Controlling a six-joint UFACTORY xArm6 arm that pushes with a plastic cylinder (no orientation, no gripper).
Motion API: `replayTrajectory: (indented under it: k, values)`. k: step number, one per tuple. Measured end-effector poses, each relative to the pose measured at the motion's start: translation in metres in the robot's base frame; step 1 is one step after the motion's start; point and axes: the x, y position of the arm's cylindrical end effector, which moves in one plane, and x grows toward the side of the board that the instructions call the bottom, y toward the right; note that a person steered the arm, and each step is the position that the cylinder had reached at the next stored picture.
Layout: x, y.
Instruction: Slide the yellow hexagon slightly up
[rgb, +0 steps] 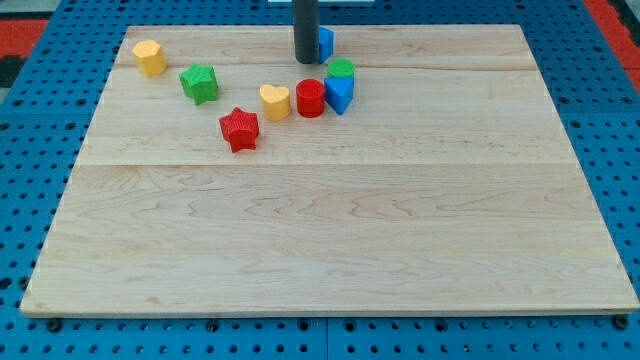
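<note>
The yellow hexagon (150, 57) lies near the board's top left corner. My tip (305, 60) stands at the view's top centre, far to the right of the hexagon and not touching it. A blue block (326, 42) sits just behind and right of the rod, partly hidden by it.
A green star (200, 83) lies right of and below the hexagon. A red star (240, 129), yellow heart (275, 101), red cylinder (310, 98), blue block (340, 94) and green cylinder (341, 68) cluster below the tip. The wooden board (330, 240) rests on a blue pegboard.
</note>
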Motion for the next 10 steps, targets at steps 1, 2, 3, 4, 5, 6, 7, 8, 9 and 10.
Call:
replayTrajectory:
  k: [1,2,3,4,5,6,7,8,9,10]
  values:
    - [0.012,0.001]
    - [0.012,0.003]
    - [0.032,-0.086]
    - [0.034,-0.161]
    - [0.051,-0.171]
    - [0.063,-0.208]
    - [0.027,-0.223]
    - [-0.004,-0.223]
    - [0.019,-0.194]
    - [0.061,-0.093]
